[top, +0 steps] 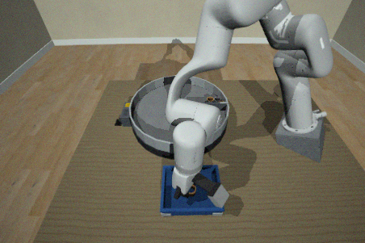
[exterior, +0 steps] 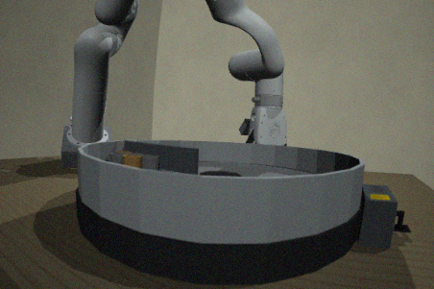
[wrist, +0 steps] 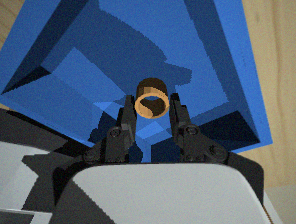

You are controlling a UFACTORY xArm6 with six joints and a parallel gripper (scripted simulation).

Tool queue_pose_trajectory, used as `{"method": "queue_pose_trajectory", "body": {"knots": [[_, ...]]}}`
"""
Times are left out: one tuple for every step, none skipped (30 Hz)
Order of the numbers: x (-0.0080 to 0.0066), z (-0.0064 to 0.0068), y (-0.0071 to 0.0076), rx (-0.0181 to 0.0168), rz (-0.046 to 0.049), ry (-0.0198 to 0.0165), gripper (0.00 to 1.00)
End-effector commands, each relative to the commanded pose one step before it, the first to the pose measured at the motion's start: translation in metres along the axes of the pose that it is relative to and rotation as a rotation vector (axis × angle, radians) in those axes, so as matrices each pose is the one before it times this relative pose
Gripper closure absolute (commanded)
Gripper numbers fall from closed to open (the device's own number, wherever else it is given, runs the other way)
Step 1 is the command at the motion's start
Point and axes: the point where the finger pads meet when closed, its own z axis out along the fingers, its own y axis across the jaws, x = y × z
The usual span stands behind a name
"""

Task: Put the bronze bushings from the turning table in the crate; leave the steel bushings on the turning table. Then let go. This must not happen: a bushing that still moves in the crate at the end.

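Observation:
My gripper hangs inside the blue crate, which lies on the mat in front of the turning table. A bronze bushing stands between the fingertips, which are slightly parted, with a thin gap on each side. In the top view the gripper and this bushing sit low in the crate. Another bronze bushing rests on the turning table near its far right rim, and it also shows in the exterior view beside a grey divider. I cannot make out the steel bushings.
The turning table has a raised grey rim and a dark base. A grey box with a yellow label stands against its side. The arm's base stands on the right of the mat. The arm reaches over the table.

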Motion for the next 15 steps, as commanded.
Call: {"method": "queue_pose_trajectory", "body": {"knots": [[-0.00076, -0.00661, 0.00151, -0.00416, 0.0008, -0.00128, 0.59], [0.00001, -0.00227, 0.0, 0.0, 0.0, 0.00002, 0.59], [-0.00001, -0.00263, 0.00001, 0.0, 0.0, -0.00002, 0.59], [0.0, 0.0, 0.0, 0.0, 0.0, 0.0, 0.59], [0.0, 0.0, 0.0, 0.0, 0.0, 0.0, 0.59], [0.00001, -0.00297, -0.00001, 0.0, -0.00001, 0.00002, 0.59], [-0.00001, -0.00333, 0.00001, 0.0, 0.00001, -0.00002, 0.59], [0.0, -0.00366, 0.0, 0.0, 0.0, 0.0, 0.59], [0.0, -0.00398, 0.0, 0.0, 0.0, 0.00001, 0.59], [0.0, -0.00428, 0.0, 0.0, 0.0, 0.00001, 0.59], [0.0, -0.00456, 0.0, 0.0, 0.0, 0.00001, 0.59], [0.0, -0.00482, 0.0, 0.0, 0.0, 0.0, 0.59], [0.0, -0.00504, 0.0, 0.0, 0.0, 0.0, 0.59], [0.0, -0.00523, 0.0, 0.0, 0.0, 0.0, 0.59], [0.0, -0.0053, 0.0, 0.0, 0.0, -0.00001, 0.59]]}}
